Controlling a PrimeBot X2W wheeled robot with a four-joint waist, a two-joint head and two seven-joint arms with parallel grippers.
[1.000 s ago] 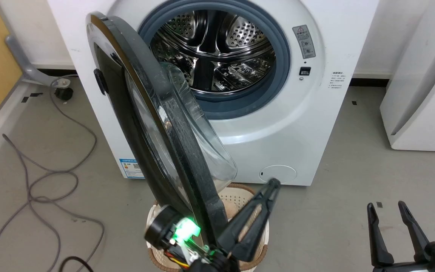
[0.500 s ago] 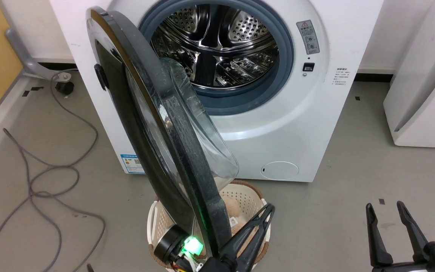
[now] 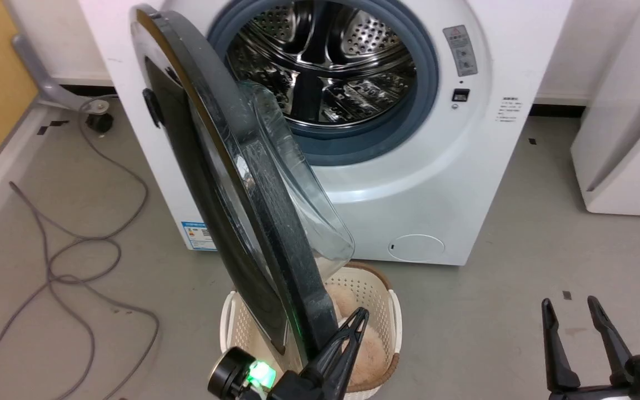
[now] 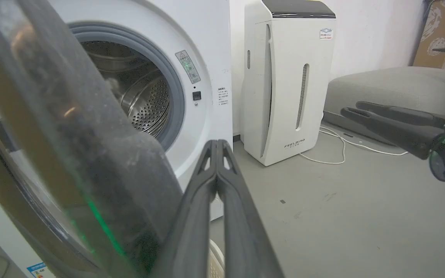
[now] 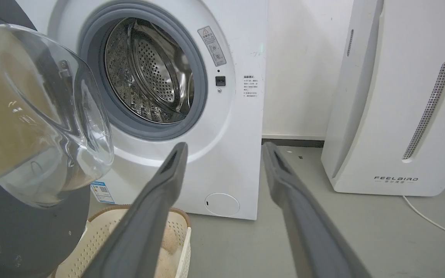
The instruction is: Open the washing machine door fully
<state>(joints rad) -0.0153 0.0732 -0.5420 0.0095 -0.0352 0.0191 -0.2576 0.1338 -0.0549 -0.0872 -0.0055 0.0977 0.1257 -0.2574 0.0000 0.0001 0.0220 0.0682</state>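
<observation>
**Change from a second earlier:** the left gripper had drawn back toward the bottom edge of the head view, its tip lower along the door's rim. The whole view had also shifted a little.

**Left gripper:** fingers pressed together, empty, just beside the lower inner edge of the washing machine door. Whether it touched that edge could not be told. A green light glowed at its wrist.

**Right gripper**: fingers spread apart, empty, at the lower right, well apart from the door, over bare grey floor.

**Basket**: pale and perforated, on the floor beneath the door's lowest edge, holding pinkish cloth. The left gripper's tip lay over its inside.

**Washing machine door:** hinged at the machine's left side and swung out, seen nearly edge-on from the head. Its free edge was nearest the robot, and its glass bowl bulged toward the opening.

**Floor left of the door:** open, except for loops of grey cable.

**Floor right of the door:** bare through to the right gripper.

**Washing machine**: opening uncovered, with the grey gasket and steel drum exposed. A blue label sat at its lower left corner.

**White appliance**: far right, apart from the machine, with a strip of floor between them.
</observation>
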